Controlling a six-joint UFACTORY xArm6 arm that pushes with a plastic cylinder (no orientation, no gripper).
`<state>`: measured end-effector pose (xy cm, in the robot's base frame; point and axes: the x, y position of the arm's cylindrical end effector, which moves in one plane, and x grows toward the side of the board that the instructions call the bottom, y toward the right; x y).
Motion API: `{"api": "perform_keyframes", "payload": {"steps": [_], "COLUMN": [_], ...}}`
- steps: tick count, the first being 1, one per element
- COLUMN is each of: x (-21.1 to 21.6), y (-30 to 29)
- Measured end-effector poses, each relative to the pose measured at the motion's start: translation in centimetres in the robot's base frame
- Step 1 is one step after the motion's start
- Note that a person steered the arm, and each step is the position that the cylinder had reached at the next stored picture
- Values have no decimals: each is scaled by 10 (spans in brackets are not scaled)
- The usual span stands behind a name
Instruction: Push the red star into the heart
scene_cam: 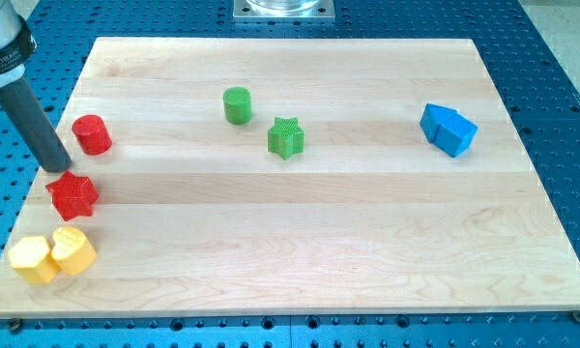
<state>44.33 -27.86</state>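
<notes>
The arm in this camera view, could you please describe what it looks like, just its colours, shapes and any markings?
Only the arm's lower end shows, at the view's top left. A pale grey, rounded collar carries a thin line of small dark lettering, too small to read. From it runs a straight, smooth, dark grey cylindrical rod ending in my tip, just above the red star. No cables or sleeves are visible.

There is a single view, set high and tilted down, looking across the wooden surface [300,242] from its near long edge toward the far edge at the top of the frame. It stands far enough back to take in almost the whole board, with blue perforated base [551,58] showing around it and a metal mount [284,9] cut off at top centre.
</notes>
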Motion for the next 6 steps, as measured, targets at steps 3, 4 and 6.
{"api": "perform_keyframes", "payload": {"steps": [3, 4, 6], "x": [37, 23, 19], "y": [0, -21, 7]}}
